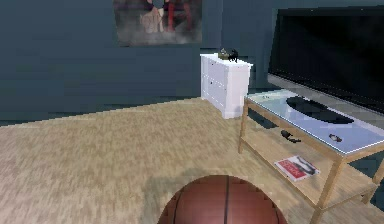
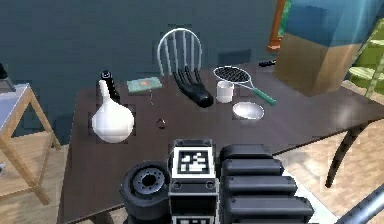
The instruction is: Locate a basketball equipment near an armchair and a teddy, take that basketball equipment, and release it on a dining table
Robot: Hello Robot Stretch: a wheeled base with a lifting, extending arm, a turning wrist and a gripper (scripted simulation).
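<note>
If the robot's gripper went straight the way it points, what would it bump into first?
Probably the small dark thing on the dining table, just right of the white vase, if the gripper travels low enough; depth is hard to judge.

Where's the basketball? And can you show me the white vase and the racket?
basketball (image 1: pixel 222 204), forward view, on its upper surface beside the seam.
white vase (image 2: pixel 112 121), arm side view, on its round belly.
racket (image 2: pixel 233 74), arm side view, on its strung head.
</note>
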